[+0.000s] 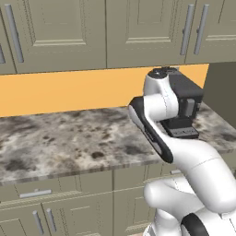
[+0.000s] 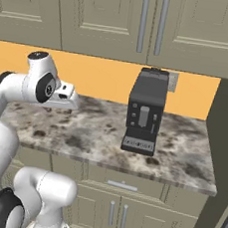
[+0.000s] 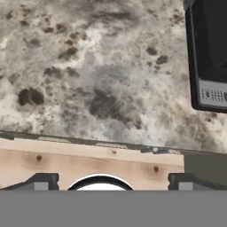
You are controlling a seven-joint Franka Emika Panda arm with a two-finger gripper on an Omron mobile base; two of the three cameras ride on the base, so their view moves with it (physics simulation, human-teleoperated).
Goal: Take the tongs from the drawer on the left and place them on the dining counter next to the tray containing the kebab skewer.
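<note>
My gripper point(image 3: 113, 182) is open, its two dark fingertips point(image 3: 42, 181) standing wide apart with nothing between them. The hand point(image 2: 63, 96) hangs above the front edge of the wall counter point(image 1: 69, 138) and looks straight down on its granite top. Under this counter, at the left, the drawer point(image 1: 55, 186) is shut, its silver bar handle point(image 1: 35, 193) facing me. The tongs, the tray, the kebab skewer and the dining counter are out of view.
A black coffee machine point(image 2: 145, 109) stands on the wall counter to the right of the hand, also in the hand view point(image 3: 210, 53). Another drawer point(image 2: 123, 185) sits below it. Upper cabinets point(image 1: 69, 27) hang above. Wooden floor point(image 3: 88, 162) lies past the counter edge.
</note>
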